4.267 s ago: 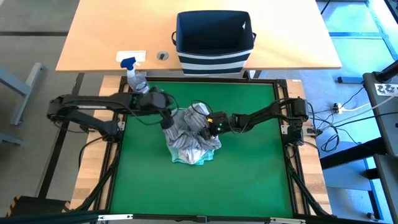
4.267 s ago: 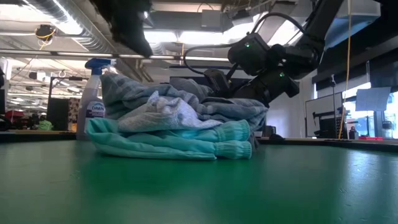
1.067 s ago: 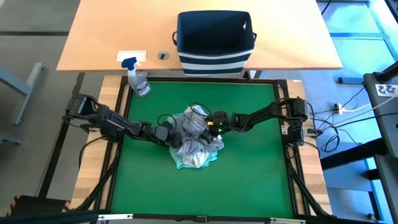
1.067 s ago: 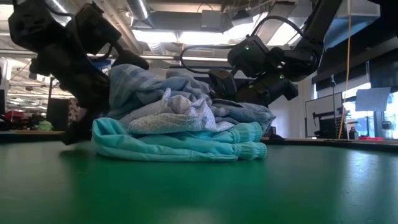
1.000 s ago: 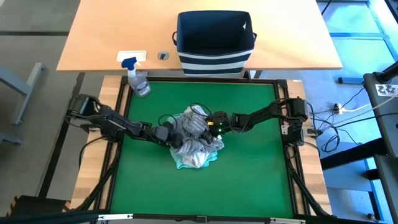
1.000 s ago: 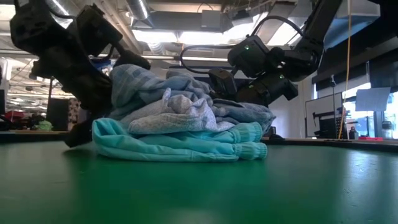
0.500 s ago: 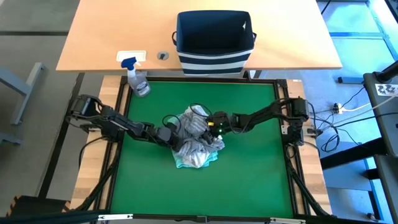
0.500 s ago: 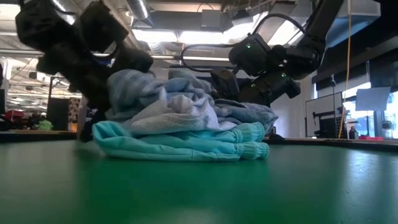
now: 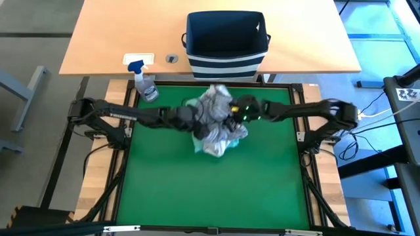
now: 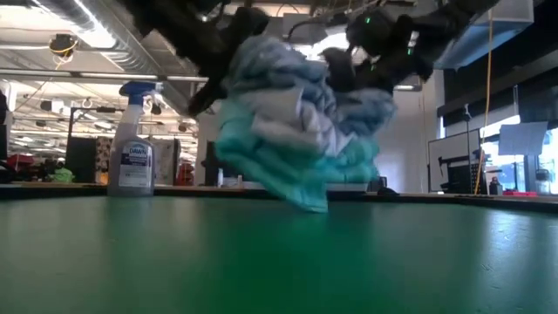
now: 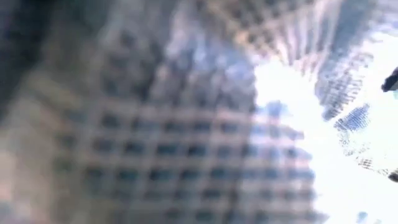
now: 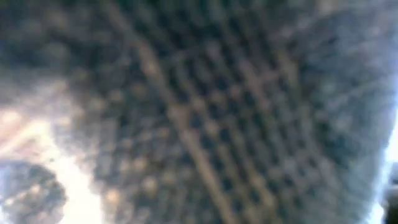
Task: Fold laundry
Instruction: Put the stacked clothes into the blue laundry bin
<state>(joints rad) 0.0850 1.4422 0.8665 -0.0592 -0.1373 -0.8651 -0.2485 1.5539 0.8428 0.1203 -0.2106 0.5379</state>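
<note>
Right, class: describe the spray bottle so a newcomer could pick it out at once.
Start at the green mat and go to its far left corner, beside the wooden table. There stands the spray bottle: clear, upright, with a blue trigger top, the only hard thing near the soft bundle of laundry.

A green tabletop [image 9: 197,190] sits in a black frame, with a pale wooden desk [image 9: 105,39] behind it. Beyond lies an open workshop hall with exposed ceiling ducts [image 10: 78,26], bright strip lights [image 10: 70,80] and tall windows [image 10: 514,148] at one side. Grey floor [image 9: 33,33] surrounds the furniture.
</note>
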